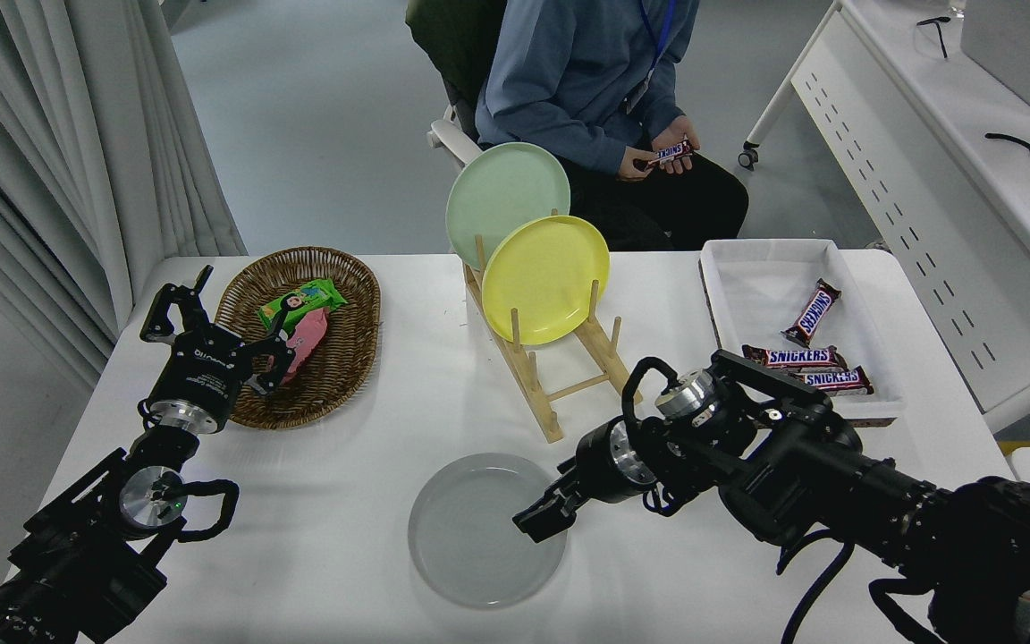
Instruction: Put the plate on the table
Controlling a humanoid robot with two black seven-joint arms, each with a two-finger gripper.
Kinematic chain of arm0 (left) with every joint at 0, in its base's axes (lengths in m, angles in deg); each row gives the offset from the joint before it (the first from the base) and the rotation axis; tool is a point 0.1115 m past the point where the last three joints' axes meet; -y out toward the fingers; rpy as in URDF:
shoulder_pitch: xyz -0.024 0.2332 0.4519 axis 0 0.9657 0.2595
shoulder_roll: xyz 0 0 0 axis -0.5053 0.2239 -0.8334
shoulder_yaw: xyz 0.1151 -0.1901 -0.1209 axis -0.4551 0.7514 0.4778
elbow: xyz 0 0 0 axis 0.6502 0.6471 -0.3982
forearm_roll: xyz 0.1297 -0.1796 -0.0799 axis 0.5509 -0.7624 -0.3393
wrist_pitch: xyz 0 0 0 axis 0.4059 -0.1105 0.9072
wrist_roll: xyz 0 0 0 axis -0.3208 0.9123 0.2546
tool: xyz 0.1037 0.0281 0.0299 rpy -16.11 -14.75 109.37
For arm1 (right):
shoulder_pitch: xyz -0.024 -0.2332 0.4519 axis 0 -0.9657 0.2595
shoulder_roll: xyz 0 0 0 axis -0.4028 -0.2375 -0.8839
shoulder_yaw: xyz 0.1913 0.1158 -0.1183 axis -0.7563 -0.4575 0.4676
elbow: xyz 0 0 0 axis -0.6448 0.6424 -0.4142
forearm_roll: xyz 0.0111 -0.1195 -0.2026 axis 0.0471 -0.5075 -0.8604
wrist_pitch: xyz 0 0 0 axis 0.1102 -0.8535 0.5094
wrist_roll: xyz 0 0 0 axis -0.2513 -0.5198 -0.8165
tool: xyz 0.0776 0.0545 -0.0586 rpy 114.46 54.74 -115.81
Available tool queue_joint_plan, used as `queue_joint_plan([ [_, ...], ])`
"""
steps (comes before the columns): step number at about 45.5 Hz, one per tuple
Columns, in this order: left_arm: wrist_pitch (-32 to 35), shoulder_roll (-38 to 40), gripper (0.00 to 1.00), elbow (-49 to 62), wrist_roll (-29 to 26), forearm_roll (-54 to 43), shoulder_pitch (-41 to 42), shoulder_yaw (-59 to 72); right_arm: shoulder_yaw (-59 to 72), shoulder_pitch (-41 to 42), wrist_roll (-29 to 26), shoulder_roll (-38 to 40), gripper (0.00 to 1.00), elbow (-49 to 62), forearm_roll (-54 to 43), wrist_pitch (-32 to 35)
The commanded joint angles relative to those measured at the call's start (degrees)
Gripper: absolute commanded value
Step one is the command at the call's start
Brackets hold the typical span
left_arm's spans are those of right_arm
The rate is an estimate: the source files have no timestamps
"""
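- Plate (479,537): light grey, glossy, lying flat on the table (372,447) near its front edge, just in front of the wooden rack (560,376).
- My right gripper (535,521) reaches in from the right and sits over the plate's right rim. The fingers are released, not clamped on the rim; the black tips overlap the rim in this view.
- My left gripper (211,335) is parked at the lower left, fingers spread, beside the wicker basket (354,304).
- Rack holds the yellow plate (546,279) and the pale green plate (502,201), both upright.
- White tray (747,277) with candy bars lies at the right.
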Motion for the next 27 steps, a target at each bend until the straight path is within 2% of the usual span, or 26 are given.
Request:
queue_joint_plan([
  [1, 0.07, 0.00, 1.00, -0.05, 0.00, 0.00, 0.00, 0.00, 1.41, 0.78, 0.11, 0.01, 1.00, -2.26, -13.54, 10.64],
  [9, -0.02, 0.00, 1.00, -0.05, 0.00, 0.00, 0.00, 0.00, 0.97, 0.78, 1.77, 0.01, 1.00, -2.52, -22.07, 16.18],
  [12, 0.07, 0.00, 1.00, -0.05, 0.00, 0.00, 0.00, 0.00, 0.62, 0.34, 7.38, 0.01, 1.00, -2.52, -24.70, 19.07],
  [16, 0.07, 0.00, 1.00, 0.03, 0.00, 0.00, 0.00, 0.00, -0.43, -0.53, 17.23, 0.01, 1.00, -2.17, -26.73, 26.80],
  [19, -0.02, 0.00, 1.00, 0.03, 0.00, 0.00, 0.00, 0.00, -0.96, -1.32, 22.07, 0.01, 1.00, -1.56, -27.17, 33.04],
  [23, -0.02, 0.00, 1.00, -0.05, 0.00, 0.00, 0.00, 0.00, -1.58, -1.50, 23.93, 0.01, 1.00, -1.12, -27.61, 37.01],
  [27, -0.02, 0.00, 1.00, -0.05, 0.00, 0.00, 0.00, 0.00, -3.07, -1.59, 24.11, 0.01, 1.00, -1.73, -27.79, 37.28],
])
